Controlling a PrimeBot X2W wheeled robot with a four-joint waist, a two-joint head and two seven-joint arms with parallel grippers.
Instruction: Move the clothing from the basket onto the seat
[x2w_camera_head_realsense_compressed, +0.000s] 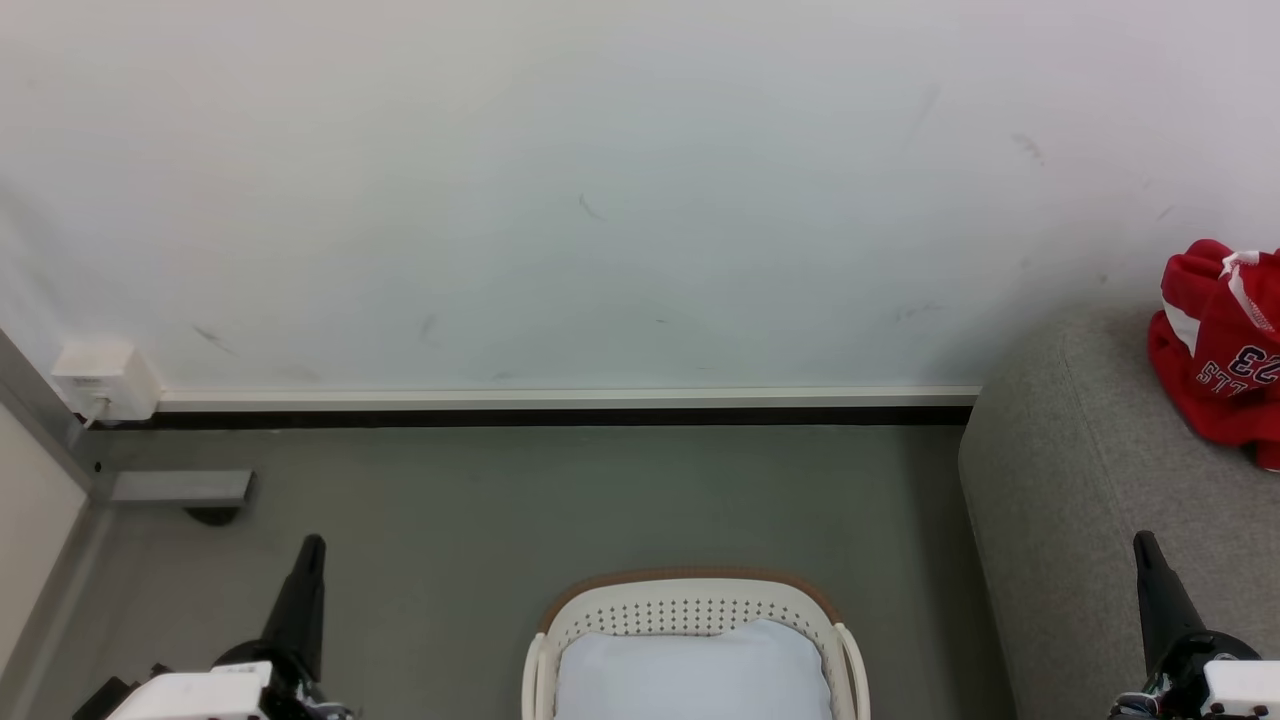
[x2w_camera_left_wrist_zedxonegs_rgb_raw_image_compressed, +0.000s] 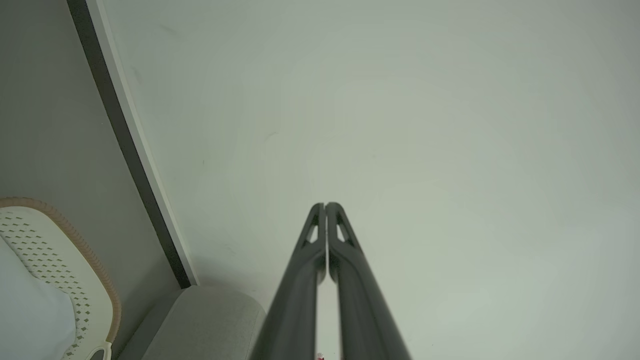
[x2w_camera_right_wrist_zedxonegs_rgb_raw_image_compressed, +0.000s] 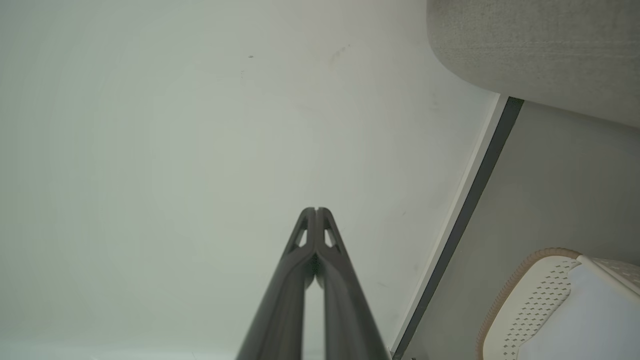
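On the right edge of the head view, the clothing (x2w_camera_head_realsense_compressed: 1222, 350) is lying crumpled on the seat (x2w_camera_head_realsense_compressed: 1070, 470), its print "23" showing upside down, well apart from the basket (x2w_camera_head_realsense_compressed: 690, 598). The basket is standing on the grey floor (x2w_camera_head_realsense_compressed: 600, 490) at bottom centre, beside the seat's rounded end, and is holding a plain pale cloth (x2w_camera_head_realsense_compressed: 695, 675). The left gripper (x2w_camera_head_realsense_compressed: 312, 548) is pointing up at lower left, clear of the basket; in its wrist view its 2 fingers are pressing together at the tips with nothing between them. The right gripper (x2w_camera_head_realsense_compressed: 1143, 548) is pointing up at lower right against the seat's fabric, likewise closed and empty. A white wall (x2w_camera_head_realsense_compressed: 600, 200) with a pale skirting strip (x2w_camera_head_realsense_compressed: 560, 398) is running behind
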